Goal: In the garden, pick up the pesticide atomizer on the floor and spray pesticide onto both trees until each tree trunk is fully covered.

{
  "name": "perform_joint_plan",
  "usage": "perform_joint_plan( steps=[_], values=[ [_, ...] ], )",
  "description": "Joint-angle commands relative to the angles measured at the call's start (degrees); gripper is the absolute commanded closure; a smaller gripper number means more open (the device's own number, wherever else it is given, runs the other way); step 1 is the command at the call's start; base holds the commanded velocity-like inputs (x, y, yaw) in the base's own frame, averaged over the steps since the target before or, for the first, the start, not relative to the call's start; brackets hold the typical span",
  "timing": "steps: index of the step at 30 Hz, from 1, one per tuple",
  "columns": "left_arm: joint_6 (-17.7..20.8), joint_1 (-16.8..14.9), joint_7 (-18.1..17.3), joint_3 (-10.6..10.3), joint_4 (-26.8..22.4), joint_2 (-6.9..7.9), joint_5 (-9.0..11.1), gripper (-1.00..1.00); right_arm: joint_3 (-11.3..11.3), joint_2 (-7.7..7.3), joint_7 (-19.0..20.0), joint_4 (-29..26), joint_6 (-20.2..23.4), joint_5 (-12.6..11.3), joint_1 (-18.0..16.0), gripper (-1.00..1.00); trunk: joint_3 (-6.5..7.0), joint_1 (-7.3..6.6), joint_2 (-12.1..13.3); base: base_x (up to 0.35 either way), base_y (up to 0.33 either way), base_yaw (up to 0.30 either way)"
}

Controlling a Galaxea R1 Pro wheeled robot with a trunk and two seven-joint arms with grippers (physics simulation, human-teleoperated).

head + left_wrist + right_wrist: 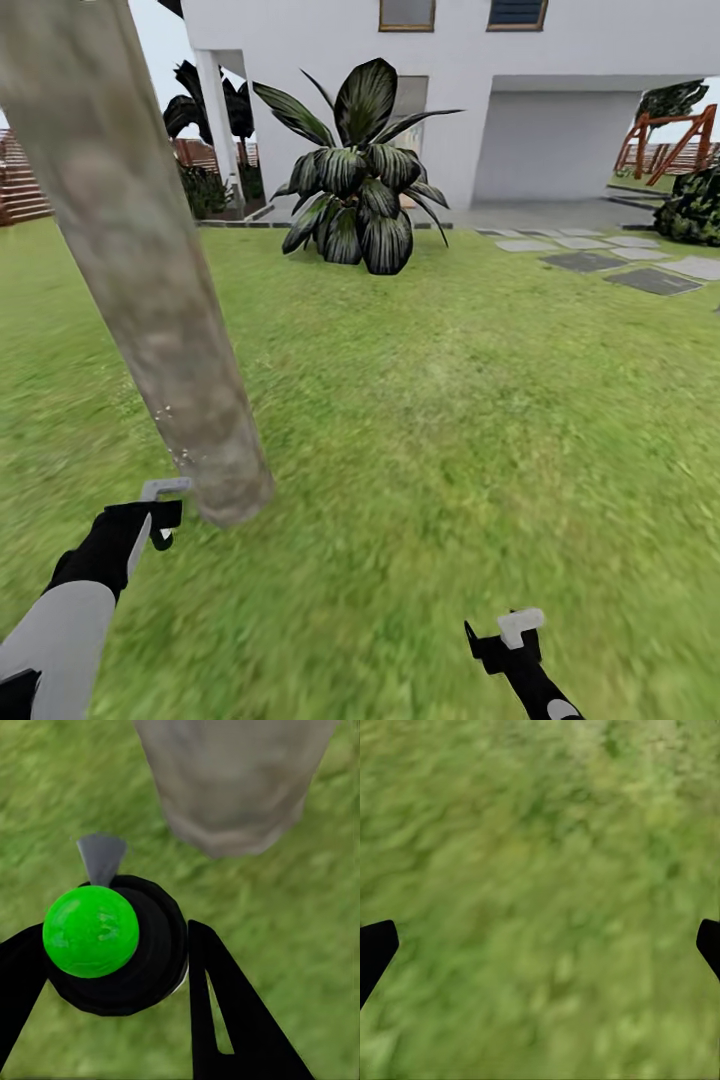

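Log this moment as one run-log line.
left pincer: shut on atomizer, nozzle toward tree trunk | right pincer: open over grass

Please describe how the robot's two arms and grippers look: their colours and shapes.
The left arm has a light grey forearm shell and a black wrist. The left gripper has flat black wedge-shaped fingers, one with a slot. The right gripper is black, its fingertips dark and pointed.

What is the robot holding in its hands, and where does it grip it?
The left gripper holds the pesticide atomizer, fingers clamped around its black body just under the green top, near the tree trunk. The right gripper is open over grass, holding nothing.
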Motion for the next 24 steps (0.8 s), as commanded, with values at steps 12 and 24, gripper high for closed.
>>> perform_joint_plan(
  steps=[12,24],
  values=[
    [4.5,-4.9,-0.8,-4.9,-2.7,0.08,-0.8,1.00,-0.6,-0.09,0.2,-0.1,-0.2,0.3,0.0,-1.00,-0.05,-0.01,0.0,0.000,0.000,0.100],
    [7.3,-7.9,-0.9,-6.1,-2.9,-0.39,-0.8,1.00,-0.6,-0.09,0.2,-0.1,-0.2,0.3,0.0,-1.00,-0.05,-0.01,0.0,0.000,0.000,0.010]
  ],
)
